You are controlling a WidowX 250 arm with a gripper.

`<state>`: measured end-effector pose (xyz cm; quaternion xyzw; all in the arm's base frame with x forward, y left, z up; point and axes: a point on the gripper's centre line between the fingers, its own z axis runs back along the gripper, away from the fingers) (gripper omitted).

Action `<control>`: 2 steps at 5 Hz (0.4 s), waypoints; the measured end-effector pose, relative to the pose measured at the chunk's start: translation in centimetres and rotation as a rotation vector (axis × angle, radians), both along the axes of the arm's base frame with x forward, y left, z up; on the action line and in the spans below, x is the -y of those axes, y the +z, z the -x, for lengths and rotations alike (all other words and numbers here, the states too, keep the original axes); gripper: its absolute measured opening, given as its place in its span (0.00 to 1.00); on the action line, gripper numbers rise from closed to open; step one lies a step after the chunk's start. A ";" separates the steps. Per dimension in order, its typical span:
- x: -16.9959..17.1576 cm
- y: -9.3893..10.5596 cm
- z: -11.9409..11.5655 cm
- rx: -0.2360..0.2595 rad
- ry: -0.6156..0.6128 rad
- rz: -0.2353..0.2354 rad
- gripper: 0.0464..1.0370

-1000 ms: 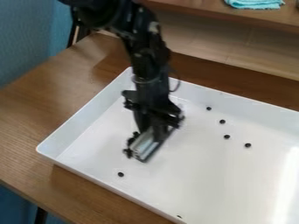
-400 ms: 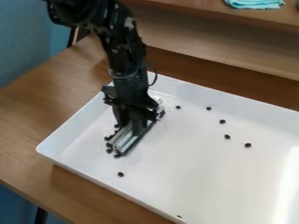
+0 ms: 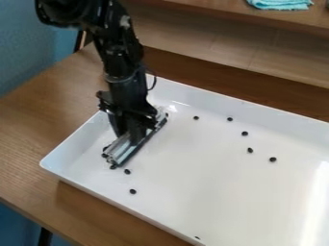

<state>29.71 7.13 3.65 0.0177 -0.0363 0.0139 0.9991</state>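
Observation:
The black gripper (image 3: 132, 135) hangs down into the left part of a white tray (image 3: 225, 192), shut on a silvery metal bar (image 3: 120, 151). This bar has a dark lower edge and lies slanted, low over the tray floor or on it. A few small black beads (image 3: 113, 166) cluster at its lower left end, close to the left wall. Just beyond that end is a single bead (image 3: 127, 171), with another (image 3: 133, 191) below it. Several more beads (image 3: 245, 133) are scattered right of the bar, and one (image 3: 197, 238) is by the front wall.
Raised walls surround the tray, which stands on a brown wooden table (image 3: 38, 129). Behind it, a wooden shelf (image 3: 218, 17) carries a folded turquoise cloth (image 3: 281, 4). A blue wall (image 3: 32, 43) rises at the left.
The gripper and bar have moved left across the tray, shifting the beads at the bar's left side with them. One bead now lies apart below the bar, and another is uncovered near the back wall.

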 end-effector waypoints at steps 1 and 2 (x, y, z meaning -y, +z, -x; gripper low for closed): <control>0.1 0.1 0.4 -0.017 0.003 0.007 0.32; 1.1 0.7 0.8 -0.034 0.018 0.036 0.32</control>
